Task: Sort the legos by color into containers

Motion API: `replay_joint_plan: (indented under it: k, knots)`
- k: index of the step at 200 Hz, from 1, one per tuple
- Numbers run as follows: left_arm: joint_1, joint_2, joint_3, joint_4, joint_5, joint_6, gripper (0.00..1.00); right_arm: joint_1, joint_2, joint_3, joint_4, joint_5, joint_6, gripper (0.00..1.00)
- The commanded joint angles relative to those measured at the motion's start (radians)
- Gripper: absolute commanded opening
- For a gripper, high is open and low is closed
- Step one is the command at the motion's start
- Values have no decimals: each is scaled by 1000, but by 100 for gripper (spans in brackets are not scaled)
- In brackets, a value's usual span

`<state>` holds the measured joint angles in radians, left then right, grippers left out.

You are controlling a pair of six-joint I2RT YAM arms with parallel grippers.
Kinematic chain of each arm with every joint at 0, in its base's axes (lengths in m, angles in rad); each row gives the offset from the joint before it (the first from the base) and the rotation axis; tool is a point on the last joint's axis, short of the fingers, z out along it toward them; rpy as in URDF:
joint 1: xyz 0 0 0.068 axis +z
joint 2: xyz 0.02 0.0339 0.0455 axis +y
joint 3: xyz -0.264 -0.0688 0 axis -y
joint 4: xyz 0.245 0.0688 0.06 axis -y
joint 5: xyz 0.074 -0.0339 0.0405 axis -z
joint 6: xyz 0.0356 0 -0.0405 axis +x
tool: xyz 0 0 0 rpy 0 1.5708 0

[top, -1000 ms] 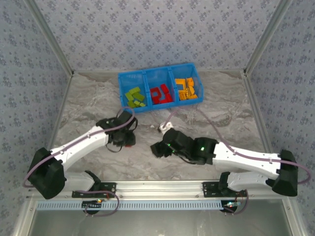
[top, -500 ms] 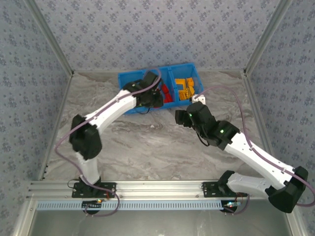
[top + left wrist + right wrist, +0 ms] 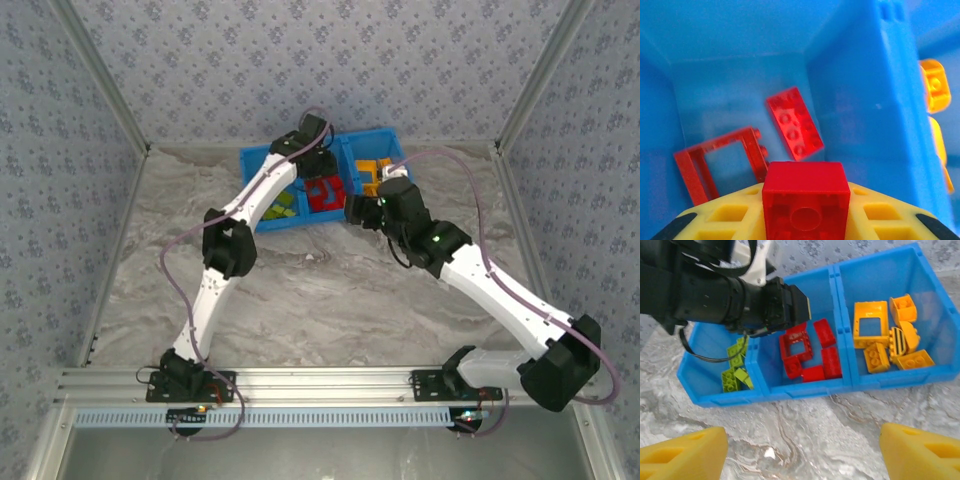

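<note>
We see the left arm stretched far toward twelve o'clock, the left gripper [image 3: 319,170] clamped on a red brick [image 3: 806,197] above the blue bin's [image 3: 805,390] middle compartment. The right gripper [image 3: 802,450], fingers wide apart, hovers at the bin's six o'clock side.

Middle compartment of the blue bin [image 3: 810,390]: blocked from above by the left gripper [image 3: 792,304] clamping a red brick [image 3: 806,200]. Left arm [image 3: 262,185] crosses the left compartment. Right compartment, at right of the right wrist view: open overhead. Table [image 3: 330,300] at centre frame: unobstructed.
</note>
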<state>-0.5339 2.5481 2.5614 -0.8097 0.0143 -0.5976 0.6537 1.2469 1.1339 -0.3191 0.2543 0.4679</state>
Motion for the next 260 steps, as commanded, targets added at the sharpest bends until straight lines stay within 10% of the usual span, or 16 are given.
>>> replay_joint_plan:
  k: [1,143,214,244,252,260]
  knots:
    - [18,45,57,79,17,33,36,-16,46,16,119,-53,-37,82]
    - [-6,99,120,65,-103,60,51,-40,57,18,96,-86,-9,82]
    - [-55,-334,-92,-7,-243,1,58,-75,-34,-22,11,-28,-10,83]
    - [-55,-628,-386,3,-255,-2,65,-116,-97,-34,-83,46,10,100]
    - [-54,-709,-481,0,-243,3,70,-127,-118,-45,-97,53,3,100]
    - [-49,-792,-576,-2,-222,14,97,-135,-137,-55,-109,63,-3,100]
